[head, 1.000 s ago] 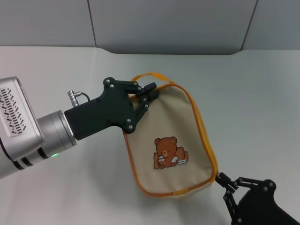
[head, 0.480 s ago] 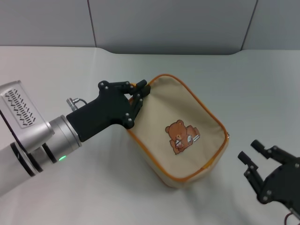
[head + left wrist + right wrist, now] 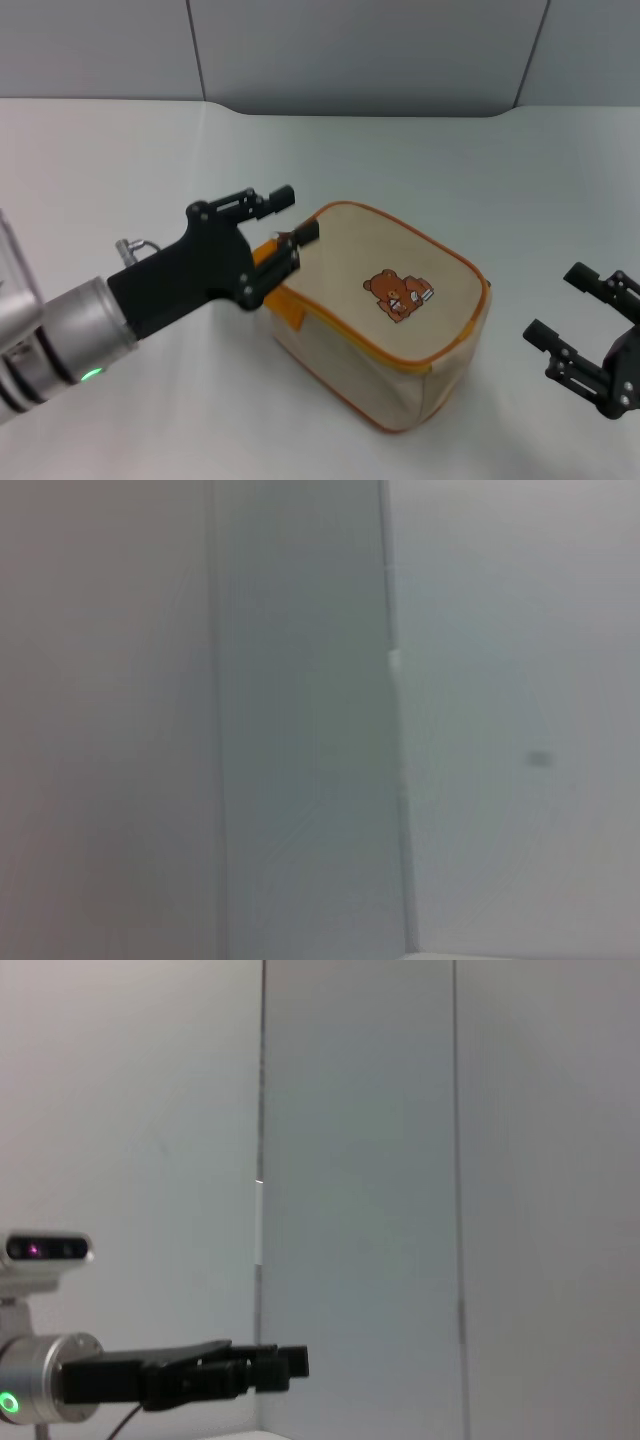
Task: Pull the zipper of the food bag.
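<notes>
Head view: the food bag (image 3: 385, 310) stands on the white table (image 3: 480, 180), bear print up, between the two arms. At its end nearest the robot's left, the left gripper (image 3: 290, 215) has its fingers spread, one above and one touching the bag's edge by the orange strap (image 3: 278, 285), gripping nothing. The right gripper (image 3: 572, 305) (jaws parted, empty) hangs well apart at the bag's other side. The zipper cannot be made out.
</notes>
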